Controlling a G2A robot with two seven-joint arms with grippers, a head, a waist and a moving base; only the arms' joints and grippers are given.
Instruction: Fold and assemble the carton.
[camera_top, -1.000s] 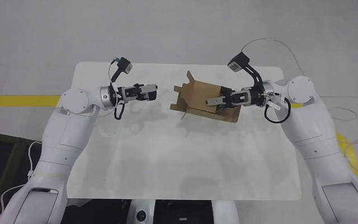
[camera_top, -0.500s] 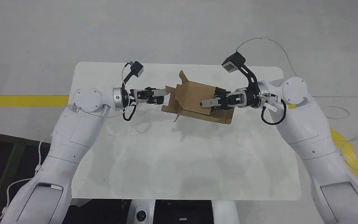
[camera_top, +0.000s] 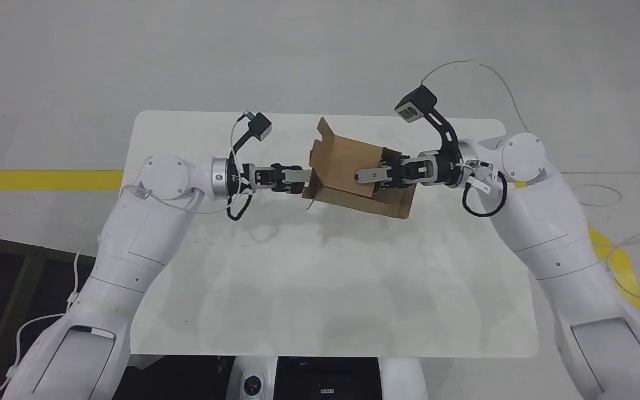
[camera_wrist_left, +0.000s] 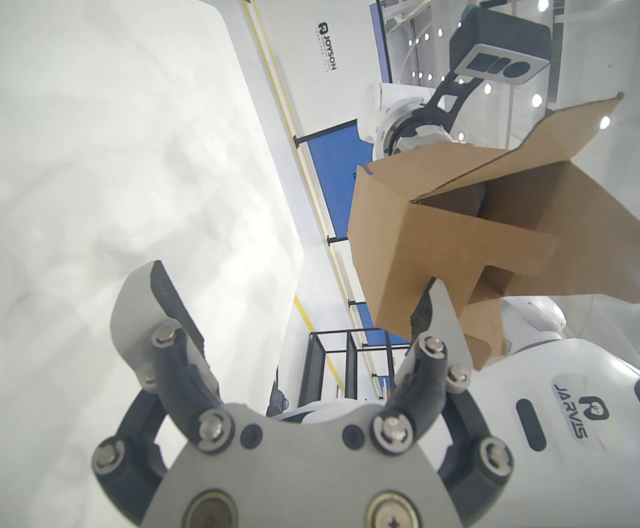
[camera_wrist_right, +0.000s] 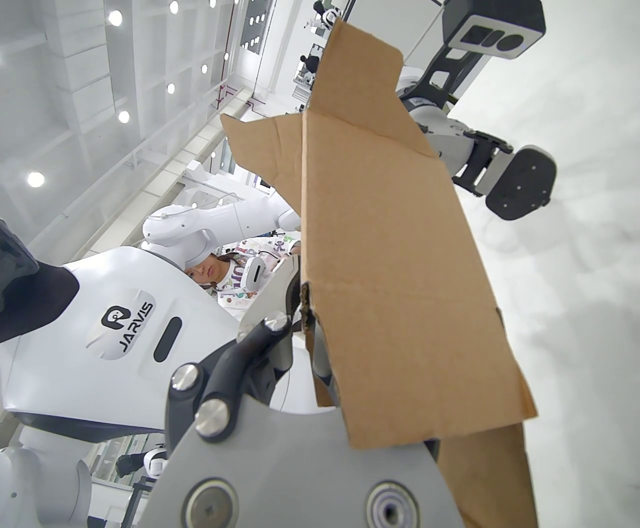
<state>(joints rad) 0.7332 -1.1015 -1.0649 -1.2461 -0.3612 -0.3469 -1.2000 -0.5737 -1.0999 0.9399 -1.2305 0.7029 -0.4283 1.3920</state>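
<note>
A brown cardboard carton (camera_top: 355, 180), partly folded with its flaps standing loose, hangs in the air above the far middle of a white bench (camera_top: 300, 290), between the robot's two arms. The right gripper (camera_top: 375, 176) comes in from the right side and grips one wall of the carton: in the right wrist view one of its fingers (camera_wrist_right: 280, 285) presses against the near face of the cardboard, close to a torn notch in the edge, while the other finger sits mostly hidden behind the panel. The left gripper (camera_top: 297, 178) comes in from the left side, at the carton's left end, with its fingers spread wide apart. In the left wrist view one finger (camera_wrist_left: 440, 310) sits right at the lower edge of the carton's nearest corner, seemingly touching it, and the other finger (camera_wrist_left: 165, 295) stands well clear, with only the bench behind it. The carton's open end faces the left gripper, one flap angled upward above the opening.
</note>
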